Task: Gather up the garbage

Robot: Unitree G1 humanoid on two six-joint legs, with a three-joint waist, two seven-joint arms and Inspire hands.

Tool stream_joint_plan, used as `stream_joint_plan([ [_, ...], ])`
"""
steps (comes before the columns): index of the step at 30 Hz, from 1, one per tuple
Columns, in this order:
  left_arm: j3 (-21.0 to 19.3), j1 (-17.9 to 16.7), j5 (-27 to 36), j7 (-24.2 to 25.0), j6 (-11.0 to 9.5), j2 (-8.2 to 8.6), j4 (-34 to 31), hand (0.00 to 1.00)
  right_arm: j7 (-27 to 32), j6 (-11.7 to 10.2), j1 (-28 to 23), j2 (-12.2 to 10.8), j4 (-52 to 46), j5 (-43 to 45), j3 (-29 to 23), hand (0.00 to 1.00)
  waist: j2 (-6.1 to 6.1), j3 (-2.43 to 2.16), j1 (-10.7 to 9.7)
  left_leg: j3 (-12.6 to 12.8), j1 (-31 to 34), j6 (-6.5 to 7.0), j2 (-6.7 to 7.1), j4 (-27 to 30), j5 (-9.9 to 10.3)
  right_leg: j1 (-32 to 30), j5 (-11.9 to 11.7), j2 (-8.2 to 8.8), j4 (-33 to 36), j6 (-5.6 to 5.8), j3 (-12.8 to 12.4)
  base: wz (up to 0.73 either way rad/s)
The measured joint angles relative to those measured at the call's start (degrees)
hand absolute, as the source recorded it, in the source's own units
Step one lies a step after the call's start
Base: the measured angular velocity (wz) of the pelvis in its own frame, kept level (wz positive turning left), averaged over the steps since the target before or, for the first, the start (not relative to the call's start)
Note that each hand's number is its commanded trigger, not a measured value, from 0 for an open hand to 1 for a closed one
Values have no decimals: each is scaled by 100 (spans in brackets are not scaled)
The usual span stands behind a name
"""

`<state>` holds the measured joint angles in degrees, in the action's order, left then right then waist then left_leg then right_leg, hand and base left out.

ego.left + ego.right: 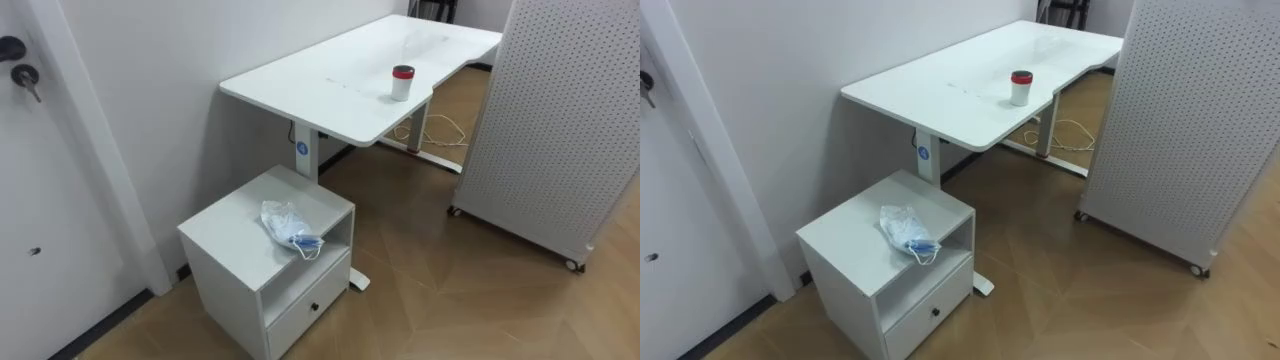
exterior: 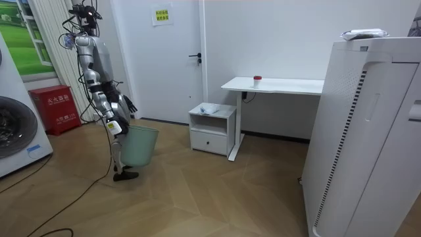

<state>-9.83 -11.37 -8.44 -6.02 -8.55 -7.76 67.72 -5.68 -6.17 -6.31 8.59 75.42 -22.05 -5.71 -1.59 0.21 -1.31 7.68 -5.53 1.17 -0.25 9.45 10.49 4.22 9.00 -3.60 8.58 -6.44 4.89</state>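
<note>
By the green bin (image 2: 140, 145), a robot hand (image 2: 128, 104) showed too small to tell whether it was clenched or released. Nothing seemed collected yet: the crumpled mask (image 1: 291, 229) lay on the white cabinet (image 1: 225, 250), and the cup (image 1: 402, 83) stood beyond on the worktop (image 1: 320, 85).

Silver-grey body shell, dark joints, black feet, black cable trailing behind.
</note>
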Motion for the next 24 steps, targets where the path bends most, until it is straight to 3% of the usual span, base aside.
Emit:
stream_joint_plan([
  [7,121,197,-4,3,42,0,50,0,-8,7,142,22,20,36,115,100,31,-31,11,-8,205,2,3,31,-3,-196,0,28,39,0,94,5],
  [19,206,274,-4,25,46,-6,81,0,79,-3,198,0,55,96,226,100,14,8,12,-3,264,1,12,-4,-2,-212,9,35,-13,7,146,1],
  [24,203,279,-4,2,36,-16,80,0,94,-3,194,0,52,92,227,100,4,0,16,1,295,2,13,-1,-1,-227,11,35,-78,9,151,0],
])
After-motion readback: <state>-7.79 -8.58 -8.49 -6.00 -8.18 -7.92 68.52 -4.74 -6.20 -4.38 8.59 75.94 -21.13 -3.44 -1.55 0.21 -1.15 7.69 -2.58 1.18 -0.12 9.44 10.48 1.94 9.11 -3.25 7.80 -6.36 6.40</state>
